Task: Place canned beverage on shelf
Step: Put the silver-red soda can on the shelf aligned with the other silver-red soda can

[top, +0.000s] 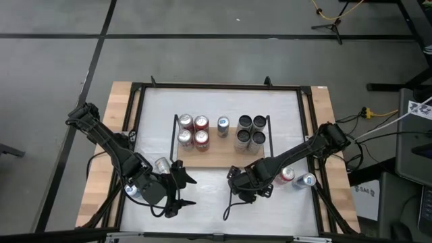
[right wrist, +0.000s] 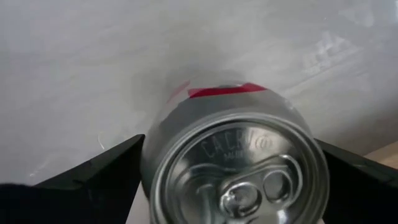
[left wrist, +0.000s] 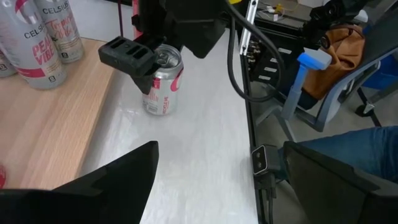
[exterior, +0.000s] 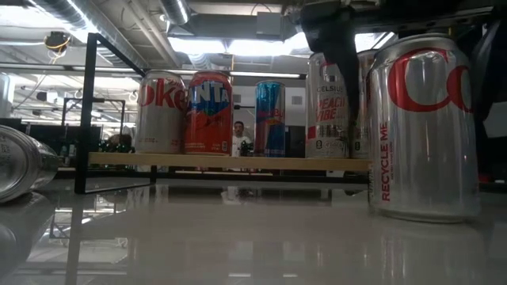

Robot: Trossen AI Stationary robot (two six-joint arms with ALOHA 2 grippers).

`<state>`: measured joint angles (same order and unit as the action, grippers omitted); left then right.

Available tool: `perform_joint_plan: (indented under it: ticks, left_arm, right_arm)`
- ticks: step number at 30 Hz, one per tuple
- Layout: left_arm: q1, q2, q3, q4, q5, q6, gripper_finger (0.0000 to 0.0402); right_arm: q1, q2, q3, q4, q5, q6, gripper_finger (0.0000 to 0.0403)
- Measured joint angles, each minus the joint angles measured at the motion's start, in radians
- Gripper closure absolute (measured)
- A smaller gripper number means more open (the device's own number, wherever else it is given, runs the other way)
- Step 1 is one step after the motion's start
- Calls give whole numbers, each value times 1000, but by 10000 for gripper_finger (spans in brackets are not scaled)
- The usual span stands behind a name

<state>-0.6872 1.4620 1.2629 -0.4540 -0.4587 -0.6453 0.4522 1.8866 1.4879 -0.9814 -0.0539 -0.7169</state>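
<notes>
Canned beverage [right wrist: 239, 162]: a silver can with red lettering, pull-tab intact, no dents visible. It stands upright on the white tabletop [top: 202, 209], just off the front edge of the shelf [top: 216, 156] and not yet on it. The right gripper [top: 244, 183] sits over the can's top with its fingers [right wrist: 93, 180] spread wide on either side; whether the pads touch the wall cannot be told, and no firm grip is evident. The left gripper [top: 179, 190] waits with fingers apart over the front left of the table, near a can lying on its side [top: 162, 165].

Hazards, as judged: the grip looks set high near the rim, so an uneven closure could tip the can or let the smooth wall slip on lifting. The four tall Celsius cans [top: 251, 131] stand close behind on the board, so a low or hurried carry could knock them over. The black end rail [top: 268, 128] is a further snag point. Free board appears to lie at the front middle, below the blue can [top: 223, 125]; setting the can down on the board's edge would leave it unstable.
</notes>
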Motion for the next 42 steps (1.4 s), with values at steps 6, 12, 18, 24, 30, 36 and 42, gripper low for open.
perform_joint_plan:
  ticks: [6, 12, 18, 24, 30, 36, 42]
  left_arm:
    - [0, 0, 0, 0, 0, 0, 66]
    - [0, 0, 0, 0, 0, 0, 66]
    - [0, 0, 0, 0, -1, 0, 66]
    - [2, -2, 0, 0, -1, -21, 66]
    - [2, -20, 14, -6, 21, -52, 66]
    - [5, -120, 14, -84, 72, -48, 66]
    - [45, -290, 16, -279, 79, -2, 66]
  right_arm:
    - [0, 0, 0, -6, 1, -51, 22]
    - [0, 0, 0, -1, -9, -50, 73]
    - [0, -2, 0, 15, -11, -1, 110]
    - [-1, -2, 0, 94, -10, 219, 95]
    - [-1, -2, 1, 177, -8, 439, 105]
    - [-7, -1, 40, 211, 17, 539, 105]
    - [-55, 0, 114, 229, 18, 656, 104]
